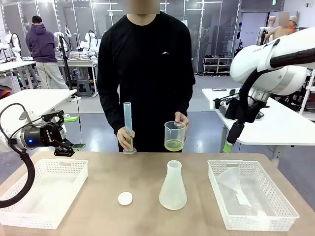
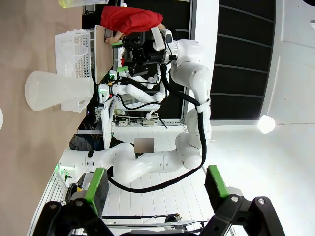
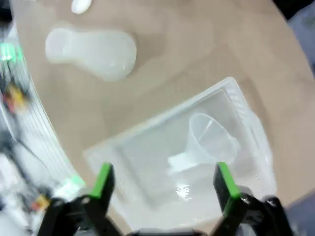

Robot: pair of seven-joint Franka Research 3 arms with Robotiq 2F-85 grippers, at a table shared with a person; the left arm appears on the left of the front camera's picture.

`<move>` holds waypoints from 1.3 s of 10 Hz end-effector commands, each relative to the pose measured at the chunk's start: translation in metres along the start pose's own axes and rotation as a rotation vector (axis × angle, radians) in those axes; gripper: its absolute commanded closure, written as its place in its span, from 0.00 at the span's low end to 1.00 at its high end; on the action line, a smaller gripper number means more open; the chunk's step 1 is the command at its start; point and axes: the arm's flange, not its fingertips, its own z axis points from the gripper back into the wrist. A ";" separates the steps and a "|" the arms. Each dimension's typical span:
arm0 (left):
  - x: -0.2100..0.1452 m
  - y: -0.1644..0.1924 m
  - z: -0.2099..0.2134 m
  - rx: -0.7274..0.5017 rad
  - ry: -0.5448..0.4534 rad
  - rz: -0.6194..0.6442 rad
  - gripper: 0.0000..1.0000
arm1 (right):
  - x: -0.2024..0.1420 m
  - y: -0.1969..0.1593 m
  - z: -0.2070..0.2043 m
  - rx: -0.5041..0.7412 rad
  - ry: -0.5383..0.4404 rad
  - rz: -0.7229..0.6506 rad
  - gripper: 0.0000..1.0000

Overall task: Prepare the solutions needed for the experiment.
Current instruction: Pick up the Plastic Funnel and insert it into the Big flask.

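The solution is a shallow pale yellow-green layer in a clear beaker that the person holds above the table's far edge. The person's other hand holds a tall graduated cylinder at the table's far edge. The liquid also shows at the top edge of the left wrist view, solution. A frosted conical flask stands at mid-table, with a small white cap to its left. My left gripper hovers open over the left side, holding nothing. My right gripper hangs open above the right basket.
A white mesh basket sits at front left. The right basket holds a clear funnel, which lies below my right fingers as funnel. The flask and cap lie beyond it. Only the flask and cap lie between the baskets.
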 end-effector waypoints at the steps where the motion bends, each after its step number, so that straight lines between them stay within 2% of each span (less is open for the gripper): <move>1: -0.002 -0.001 0.000 -0.002 0.001 -0.009 0.00 | 0.005 -0.009 -0.011 -0.201 0.043 0.611 0.00; 2: -0.002 -0.001 0.000 -0.002 0.001 -0.009 0.00 | 0.005 -0.013 -0.011 -0.222 0.089 0.626 0.00; 3: -0.002 -0.001 0.000 -0.002 0.001 -0.009 0.00 | 0.006 -0.012 -0.010 -0.209 0.073 0.783 0.00; 5: -0.002 -0.001 0.000 -0.002 0.001 -0.009 0.00 | 0.012 -0.014 -0.012 -0.127 0.121 0.638 0.00; 6: -0.002 -0.001 0.000 -0.002 0.001 -0.009 0.00 | 0.015 -0.010 -0.006 -0.155 0.146 0.599 0.00; 12: -0.002 -0.001 0.000 -0.002 0.001 -0.009 0.00 | 0.014 -0.012 -0.007 -0.153 0.146 0.625 0.00; 13: -0.002 -0.001 0.000 -0.002 0.001 -0.009 0.00 | 0.019 -0.018 -0.011 -0.079 0.169 0.598 0.00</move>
